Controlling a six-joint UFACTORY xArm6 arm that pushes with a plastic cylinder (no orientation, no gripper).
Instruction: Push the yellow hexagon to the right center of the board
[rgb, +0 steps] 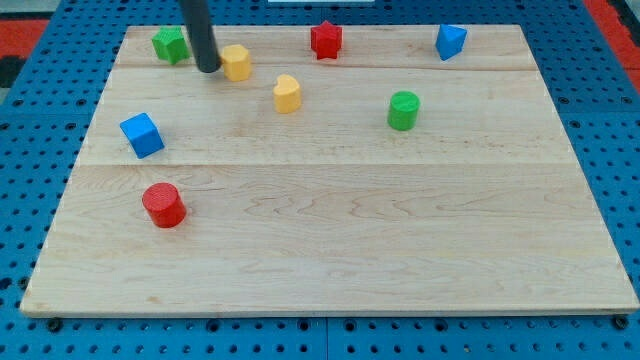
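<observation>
The yellow hexagon (237, 62) lies near the view's top left of the wooden board (330, 240). My tip (208, 69) rests on the board right beside the hexagon's left side, touching it or nearly so. A second yellow block (287, 94), rounded with a pointed side, lies a little to the lower right of the hexagon. The dark rod rises from the tip out of the view's top.
A green block (170, 44) sits just left of the rod. A red star (325, 40) and a blue block (450, 41) lie along the top. A green cylinder (403, 110) is right of centre. A blue cube (142, 135) and a red cylinder (163, 205) lie at the left.
</observation>
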